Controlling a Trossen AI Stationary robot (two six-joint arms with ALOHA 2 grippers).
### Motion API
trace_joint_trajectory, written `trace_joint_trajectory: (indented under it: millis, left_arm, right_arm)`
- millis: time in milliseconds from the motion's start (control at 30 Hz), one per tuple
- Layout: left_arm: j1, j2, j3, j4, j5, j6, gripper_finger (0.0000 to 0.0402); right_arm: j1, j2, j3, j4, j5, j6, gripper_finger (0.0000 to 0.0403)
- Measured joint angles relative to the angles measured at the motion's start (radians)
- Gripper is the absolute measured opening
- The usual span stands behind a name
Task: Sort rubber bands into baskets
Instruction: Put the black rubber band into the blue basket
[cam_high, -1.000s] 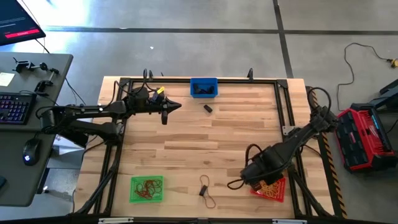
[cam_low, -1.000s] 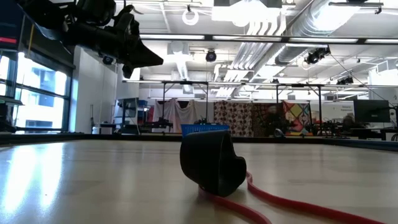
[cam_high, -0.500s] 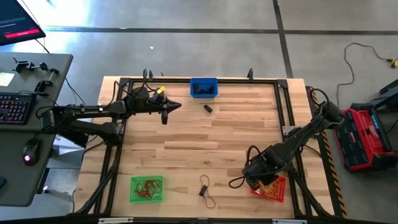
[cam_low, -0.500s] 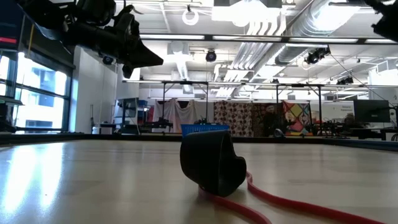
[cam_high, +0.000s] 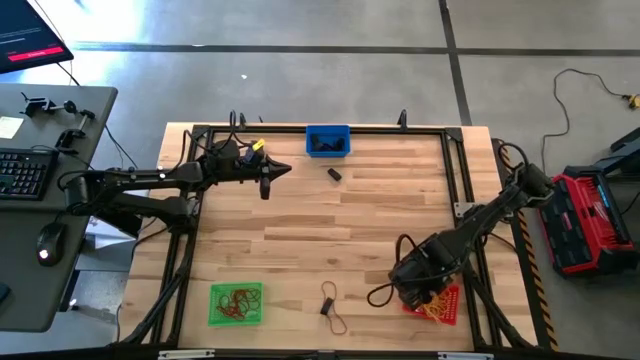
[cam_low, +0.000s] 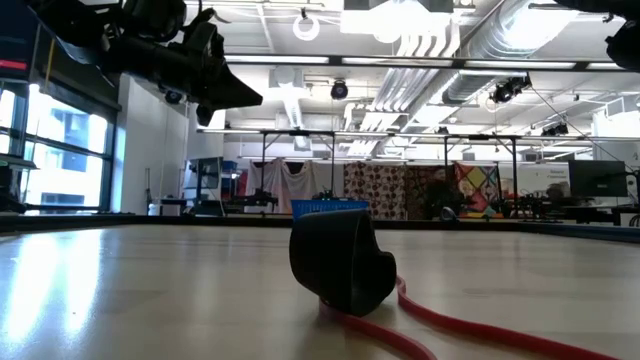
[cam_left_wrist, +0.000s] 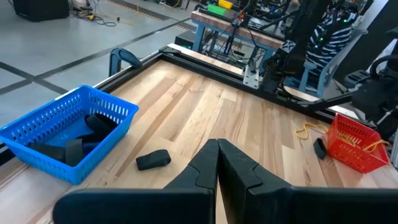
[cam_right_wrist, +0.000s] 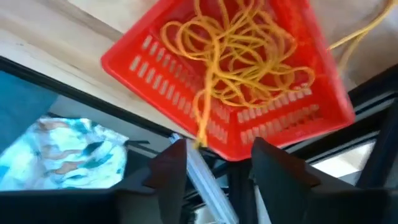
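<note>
My right gripper (cam_right_wrist: 214, 165) is open over the red basket (cam_right_wrist: 186, 106), which holds a tangle of yellow rubber bands (cam_right_wrist: 239, 56). One yellow strand (cam_right_wrist: 202, 121) hangs over the basket's rim, down toward one fingertip. My left gripper (cam_high: 272, 176) waits shut in the air at the table's far left. The blue basket (cam_high: 327, 141) at the far edge holds black bands. The green basket (cam_high: 237, 303) at the near left holds reddish-brown ones. A black band (cam_high: 334, 174) lies on the table near the blue basket. My right gripper has its fingers apart, slanting down at the red basket's rim. The yellow strand's lower end (cam_right_wrist: 199, 143) reaches the inner side of one fingertip (cam_right_wrist: 177, 155). Whether the strand touches that finger, I cannot tell.
A black band with a reddish-brown loop (cam_high: 331, 306) lies near the table's front edge, between the green and red baskets. A yellow band (cam_left_wrist: 306, 130) lies on the wood beside the red basket. A dark metal frame (cam_high: 320, 128) runs around the table.
My right gripper has sunk toward the red basket and shifted a little toward the table's near edge, and is still moving. The left arm has not moved.
</note>
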Motion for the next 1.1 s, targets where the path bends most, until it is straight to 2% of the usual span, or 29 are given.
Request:
trace_joint_trajectory:
  millis: [267,567,800,1100]
  left_arm:
    - [0.000,0.000,0.000,-0.008,-0.040,0.000,0.0000]
    - [0.000,0.000,0.000,-0.036,-0.069,0.032,0.0000]
    - [0.000,0.000,0.000,-0.037,-0.105,0.029,0.0000]
    - [0.000,0.000,0.000,-0.037,-0.105,0.026,0.0000]
  right_arm:
    - [-0.103,0.000,0.091,-0.078,0.173,-0.211,0.0181]
    - [-0.264,0.040,0.104,-0.127,0.346,-0.622,0.0181]
    - [-0.323,0.122,0.103,-0.133,0.362,-0.901,0.0181]
    - [-0.279,0.196,0.103,-0.101,0.352,-0.986,0.0181]
